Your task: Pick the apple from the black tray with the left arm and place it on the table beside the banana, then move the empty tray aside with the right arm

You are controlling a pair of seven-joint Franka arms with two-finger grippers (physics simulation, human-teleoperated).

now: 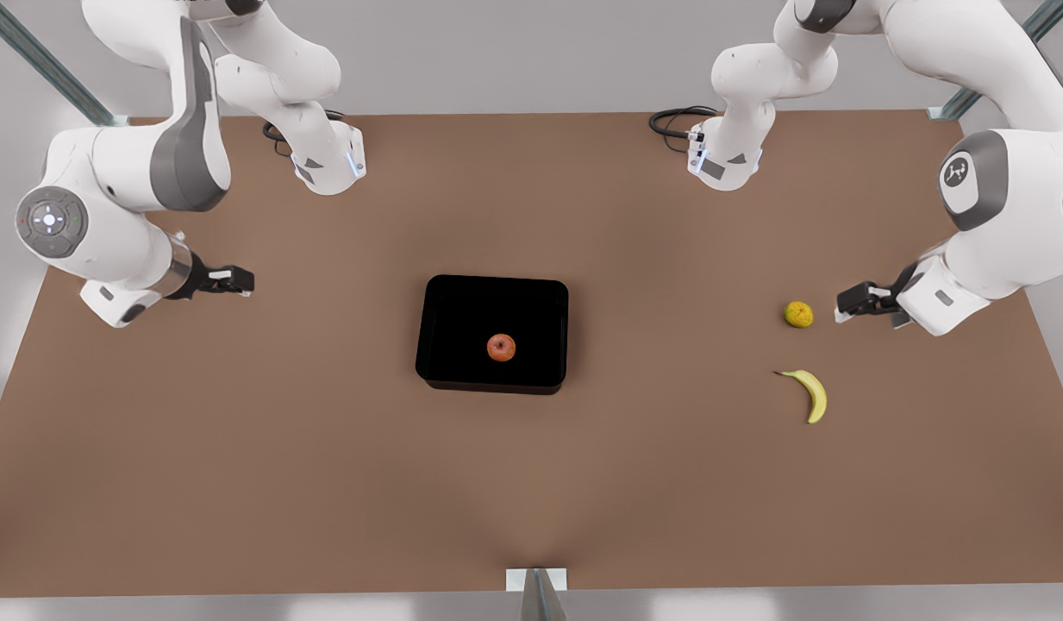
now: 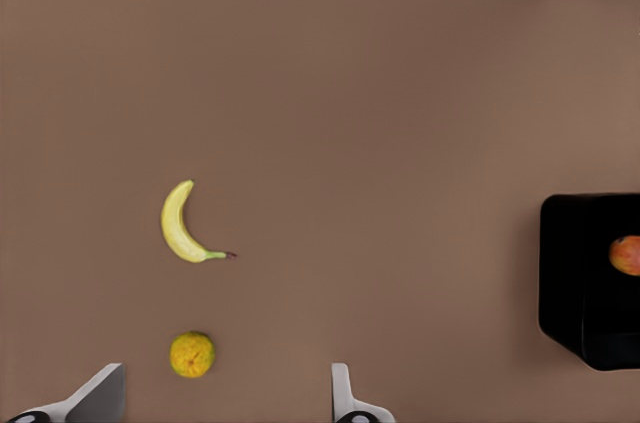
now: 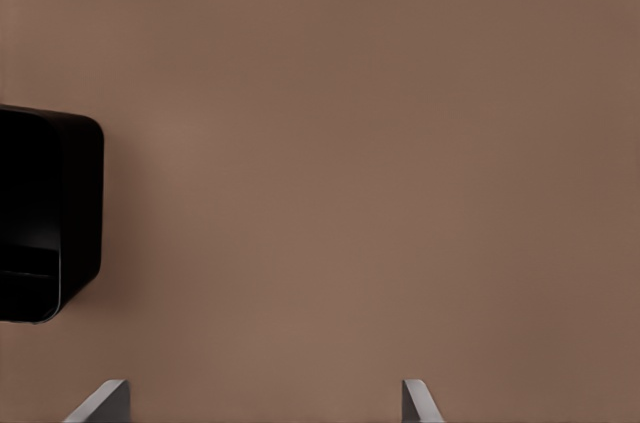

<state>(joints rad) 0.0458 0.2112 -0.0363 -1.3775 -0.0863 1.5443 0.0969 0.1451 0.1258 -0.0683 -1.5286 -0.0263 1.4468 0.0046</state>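
Note:
A red apple [image 1: 501,348] [image 2: 625,255] lies inside the black tray [image 1: 445,302] [image 2: 580,283] [image 3: 40,203] at the table's middle. The yellow banana [image 1: 811,392] [image 2: 180,228] rests on the table toward the front view's right. My left gripper [image 1: 842,309] [image 2: 222,405] hovers open and empty at the front view's right, beside a yellow-green round fruit [image 1: 798,314] [image 2: 191,354] and far from the tray. Over on the front view's left, my right gripper [image 1: 240,282] [image 3: 262,405] is open, holds nothing, and stands well apart from the tray.
Both arm bases [image 1: 328,159] [image 1: 725,155] stand at the back of the brown table [image 1: 238,448], with a black cable coil [image 1: 673,121] near one. A metal bracket [image 1: 537,580] sits at the front edge. Bare tabletop surrounds the tray and lies between banana and tray.

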